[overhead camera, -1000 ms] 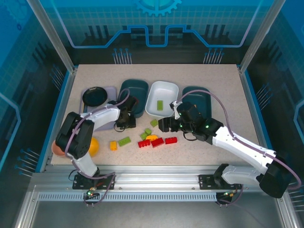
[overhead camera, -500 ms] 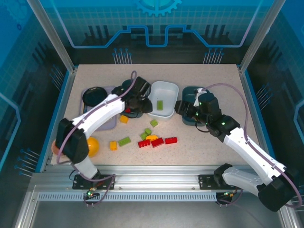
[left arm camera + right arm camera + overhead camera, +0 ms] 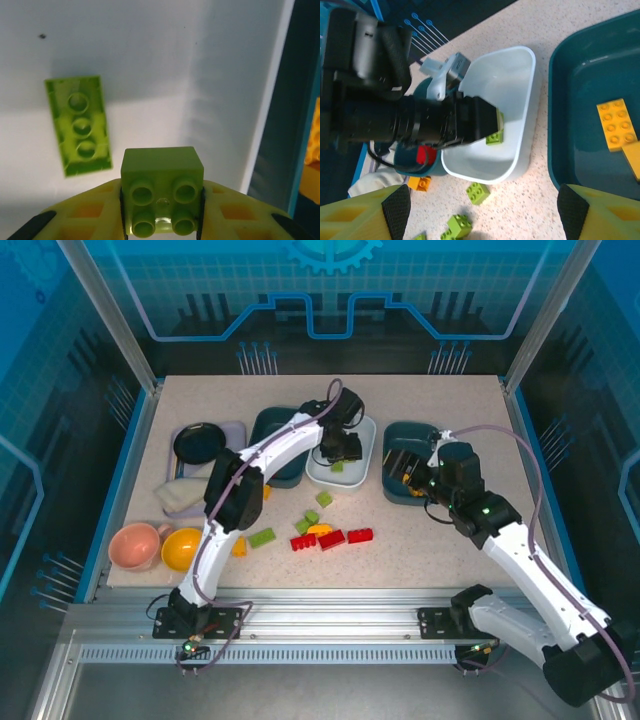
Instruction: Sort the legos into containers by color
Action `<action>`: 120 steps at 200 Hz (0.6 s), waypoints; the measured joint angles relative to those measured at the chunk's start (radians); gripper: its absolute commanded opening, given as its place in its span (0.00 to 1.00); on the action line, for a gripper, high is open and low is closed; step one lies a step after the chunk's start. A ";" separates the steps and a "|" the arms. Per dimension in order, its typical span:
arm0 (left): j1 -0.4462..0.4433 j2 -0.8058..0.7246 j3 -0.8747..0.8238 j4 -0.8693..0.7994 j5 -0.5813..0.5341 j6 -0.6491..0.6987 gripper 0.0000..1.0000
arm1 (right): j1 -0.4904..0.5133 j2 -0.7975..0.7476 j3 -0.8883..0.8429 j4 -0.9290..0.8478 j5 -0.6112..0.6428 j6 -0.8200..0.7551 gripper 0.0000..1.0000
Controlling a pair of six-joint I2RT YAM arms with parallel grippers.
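While your left pincer [image 3: 161,212] hangs over the white tray [image 3: 150,45], it is clenched on a lime green brick [image 3: 162,170], whose studs face the wrist camera. Below it, a flat lime green brick [image 3: 80,125] lies on the tray floor. Your right pincer [image 3: 480,212] is spread wide and holds nothing, near the right teal tray [image 3: 580,55], where two yellow-orange bricks [image 3: 616,124] lie. A red brick [image 3: 423,155] sits in the left teal tray [image 3: 268,425]. On the bench [image 3: 440,400], red bricks [image 3: 332,538] and several green and orange ones lie loose between the arms.
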State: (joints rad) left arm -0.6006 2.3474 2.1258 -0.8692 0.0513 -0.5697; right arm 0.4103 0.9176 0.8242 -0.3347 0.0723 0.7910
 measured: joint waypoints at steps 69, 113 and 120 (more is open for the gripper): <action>0.002 0.091 0.064 -0.055 0.014 -0.011 0.68 | -0.006 -0.028 -0.014 -0.035 -0.006 0.002 0.80; 0.002 0.024 0.058 -0.061 0.017 -0.026 0.71 | -0.007 0.000 -0.013 -0.055 -0.029 -0.041 0.80; 0.002 -0.008 0.047 -0.060 0.017 -0.031 0.71 | -0.007 0.005 -0.013 -0.060 -0.031 -0.052 0.80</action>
State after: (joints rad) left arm -0.5983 2.3390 2.1723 -0.9287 0.0685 -0.6006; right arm 0.4030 0.9226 0.8108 -0.3943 0.0418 0.7387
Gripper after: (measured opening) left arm 0.710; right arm 0.799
